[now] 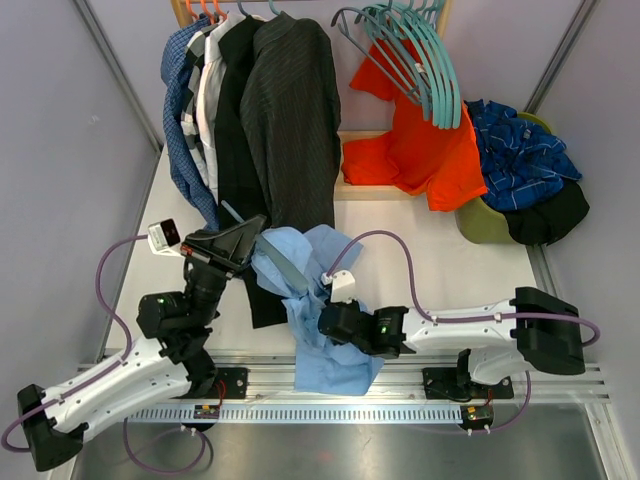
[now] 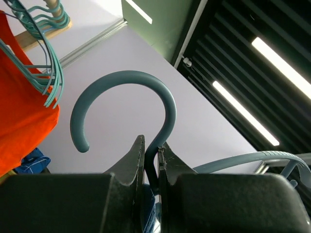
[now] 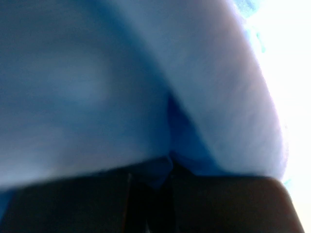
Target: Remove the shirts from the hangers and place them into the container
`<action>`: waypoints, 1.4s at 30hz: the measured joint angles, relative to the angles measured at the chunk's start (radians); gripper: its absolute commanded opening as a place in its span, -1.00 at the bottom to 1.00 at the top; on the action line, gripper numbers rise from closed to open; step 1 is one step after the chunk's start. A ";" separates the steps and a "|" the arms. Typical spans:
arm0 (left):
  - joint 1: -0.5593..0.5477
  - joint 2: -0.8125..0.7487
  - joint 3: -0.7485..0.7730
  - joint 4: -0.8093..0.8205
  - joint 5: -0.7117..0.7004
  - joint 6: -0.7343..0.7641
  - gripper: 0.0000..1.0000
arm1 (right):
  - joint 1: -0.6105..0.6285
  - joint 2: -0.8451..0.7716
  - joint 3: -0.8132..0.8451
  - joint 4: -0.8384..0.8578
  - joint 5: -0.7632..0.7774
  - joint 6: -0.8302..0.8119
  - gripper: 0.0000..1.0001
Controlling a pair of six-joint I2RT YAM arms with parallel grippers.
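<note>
Near the front of the counter (image 1: 440,260), clamping the hanger (image 2: 146,80) with the left claw (image 2: 151,145) and pinching the light blue shirt (image 1: 320,260) tight with the right claw (image 3: 150,177). Pulling them apart. Next: work the hanger into the shirt.

White tabletop (image 1: 440,270). Olive-green container (image 1: 478,228) sits at far right corner, heaped with cloth. Light blue shirt (image 1: 335,365) lies crumpled at middle of near edge, spilling over it. Orange garment (image 1: 400,160) reaches down to far edge, contact unclear.
</note>
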State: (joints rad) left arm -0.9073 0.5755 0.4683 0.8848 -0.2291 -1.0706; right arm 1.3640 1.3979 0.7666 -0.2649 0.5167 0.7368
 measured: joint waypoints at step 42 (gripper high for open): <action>0.002 -0.136 0.612 -1.215 -0.160 0.362 -1.00 | 0.001 -0.673 0.259 -0.594 0.196 0.033 0.55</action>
State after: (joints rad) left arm -0.9058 0.4393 1.0801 -0.3302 -0.3893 -0.7082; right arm 1.3651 0.7254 1.0256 -0.8593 0.7132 0.7700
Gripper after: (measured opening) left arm 0.116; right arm 0.766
